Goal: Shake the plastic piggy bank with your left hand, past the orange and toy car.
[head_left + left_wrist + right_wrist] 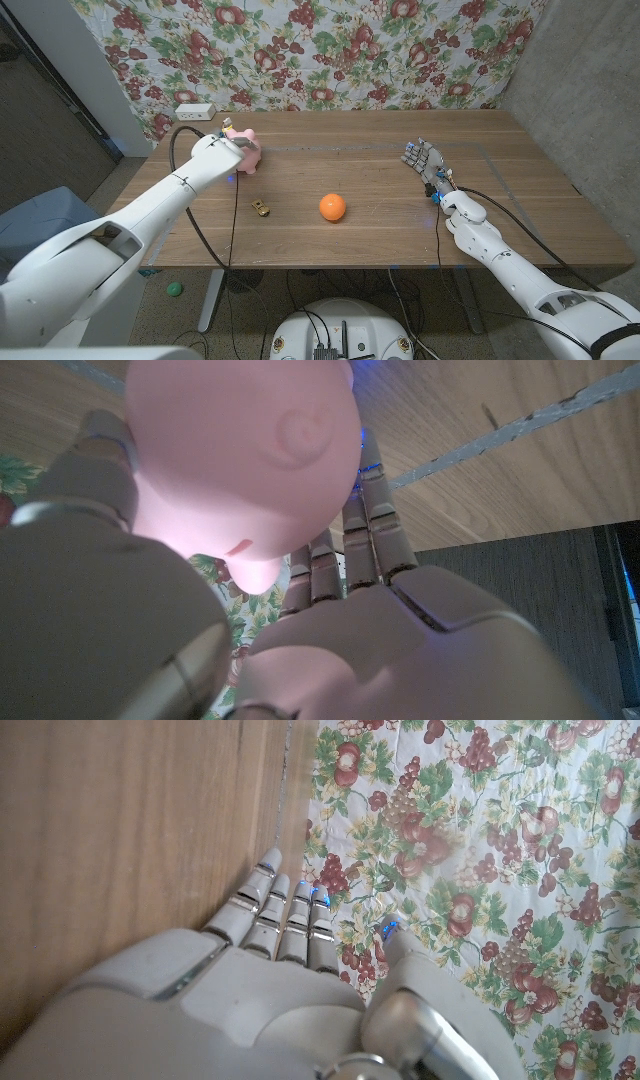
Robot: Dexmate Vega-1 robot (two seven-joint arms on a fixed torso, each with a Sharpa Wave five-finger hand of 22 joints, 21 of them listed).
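Risk: piggy bank (pixel 246 152) slipping from left hand (pixel 222 150) during shake; smooth round plastic, fingers (pixel 365 525) wrap only partway. Bank at desk (pixel 380 230) far-left, past toy car (pixel 261 207) and orange (pixel 333 207). Both clear of hand. Right hand (pixel 424 160) released, fingers spread, well apart.

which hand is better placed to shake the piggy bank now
Left. The left hand is already wrapped around the pink piggy bank at the table's far left, while the right hand stands open and empty far across the table.
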